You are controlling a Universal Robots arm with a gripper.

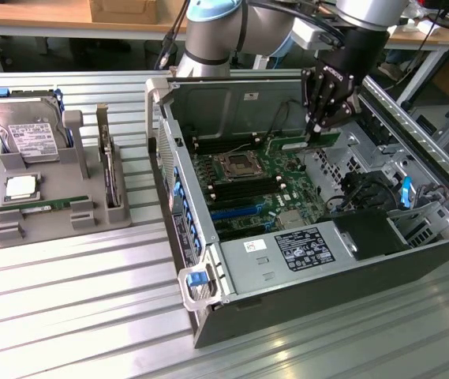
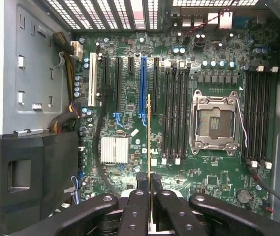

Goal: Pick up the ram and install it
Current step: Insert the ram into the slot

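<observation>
1. Far out from the fingers (image 2: 141, 183), at the exterior view's left, a gray tray (image 1: 3, 230) sits on the slatted table (image 1: 90, 316). It holds a silver hard drive (image 1: 25, 130) propped up, a square processor chip (image 1: 20, 187) and a second green stick (image 1: 43, 205) lying flat in its groove.
2. On the edge of that tray closer to the fingers, a card (image 1: 110, 170) stands on its edge.
3. Closer in, the open computer case (image 1: 178, 229) lies on its side. Its motherboard (image 1: 248, 193) faces up, and the empty processor socket (image 1: 234, 166) is near the fingers on the tray side.
4. The gripper (image 1: 316, 130) hangs from the arm inside the case, over the motherboard's far edge. Its fingers are clamped on the ram (image 1: 291, 144).
5. The ram is pinched between the two fingertips and held on edge. Most of its length reaches away from the fingers toward the exterior view's left.
6. From the wrist view, the ram (image 2: 149, 132) is a thin line running straight out from between the fingers above the board. It runs in line with the long blue slot (image 2: 142, 83) and the black memory slots (image 2: 176, 113). I cannot tell whether its lower edge touches anything.
7. Beyond the fingers, toward the exterior view's right, bare metal and cables show at that end of the case.
</observation>
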